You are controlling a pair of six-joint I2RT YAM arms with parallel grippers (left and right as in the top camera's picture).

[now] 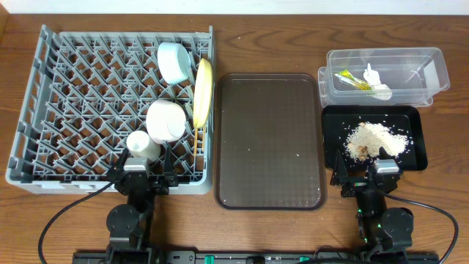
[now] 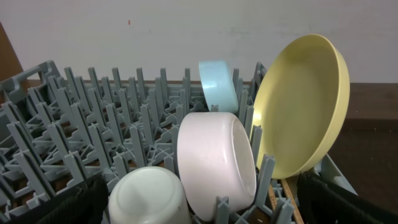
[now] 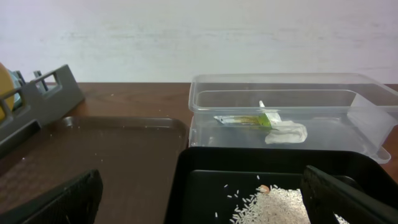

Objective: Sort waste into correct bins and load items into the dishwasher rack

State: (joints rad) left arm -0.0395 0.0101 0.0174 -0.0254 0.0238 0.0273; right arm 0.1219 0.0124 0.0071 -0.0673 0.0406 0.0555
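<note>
Looks nearly finished. Left of the brown tray, stood in the rack: plate, blue bowl, white bowl, cup. Right of it: wrapper and scraps in the tub, rice in the black bin. Spread wide and empty at left gripper and right gripper. Next, likely pinching stray grains off the tray. From the left wrist: wood beneath the plate, perhaps chopsticks.

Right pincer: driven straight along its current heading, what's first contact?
Either the black tray and its rice pile or the clear tub, which sits behind. Depth is unclear, so it might pass above the tray.
</note>
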